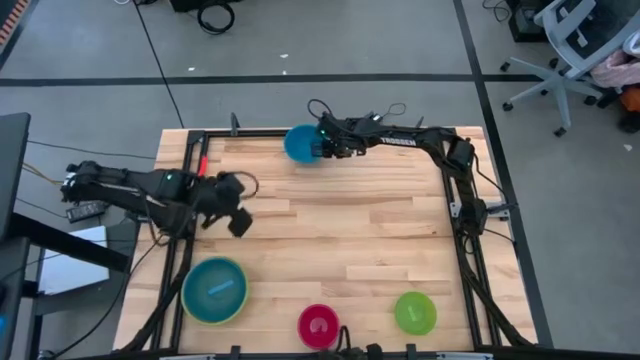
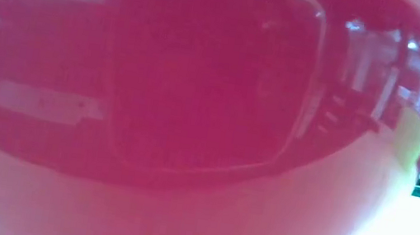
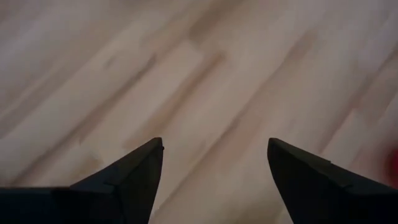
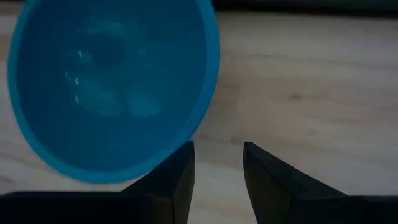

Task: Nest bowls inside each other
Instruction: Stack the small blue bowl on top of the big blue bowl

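Note:
A medium blue bowl [image 1: 299, 143] [image 4: 112, 87] stands on its base, mouth up, on the wood at the table's far edge. My right gripper [image 1: 323, 147] [image 4: 217, 146] is just to its right, slanting down and open, with bare wood showing between the fingers. Above the table's left part, my left gripper [image 1: 238, 218] [image 3: 214, 142] hangs open over bare boards. Near the front edge a large teal bowl [image 1: 190, 300] with a green rim stands empty. A magenta bowl [image 1: 318, 325] and a small green bowl [image 1: 415, 312] stand to its right. My right gripper has one finger [image 4: 177, 177] right against the outline of the blue bowl's rim [image 4: 163, 158], on the side toward the gripper. I cannot tell whether that finger touches the rim. The other finger stands over bare wood, apart from the bowl.
The magenta bowl [image 2: 197, 91] stands right in front of the low camera and fills that view. A black frame [image 1: 450, 200] runs round the tabletop. Bare wood lies in the middle of the table [image 1: 340, 230].

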Robot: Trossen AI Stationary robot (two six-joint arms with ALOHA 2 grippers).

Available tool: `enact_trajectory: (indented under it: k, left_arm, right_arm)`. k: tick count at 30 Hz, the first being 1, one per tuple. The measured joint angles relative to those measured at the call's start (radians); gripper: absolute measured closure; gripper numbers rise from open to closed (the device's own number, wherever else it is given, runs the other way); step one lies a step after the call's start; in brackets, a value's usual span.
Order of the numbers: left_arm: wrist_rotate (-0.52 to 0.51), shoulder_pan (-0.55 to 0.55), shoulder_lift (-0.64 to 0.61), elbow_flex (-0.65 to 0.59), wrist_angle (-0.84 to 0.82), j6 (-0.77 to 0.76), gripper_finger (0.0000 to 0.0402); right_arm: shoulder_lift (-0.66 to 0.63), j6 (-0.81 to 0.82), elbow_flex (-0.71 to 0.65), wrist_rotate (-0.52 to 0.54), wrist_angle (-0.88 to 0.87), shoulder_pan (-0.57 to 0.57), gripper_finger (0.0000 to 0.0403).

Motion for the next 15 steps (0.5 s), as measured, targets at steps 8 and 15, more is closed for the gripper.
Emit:
enact_trajectory:
  k: [8,15]
  left_arm:
    - [0.008,0.151,0.0,0.0,0.194,0.125,0.0111]
    - [0.015,0.165,0.0,0.0,0.188,0.125,0.0111]
  right_arm:
    - [-0.001,0.02,0.0,-0.057,0.042,-0.028,0.0261]
    - [-0.022,0.019,0.0,0.047,0.085,0.015,0.0261]
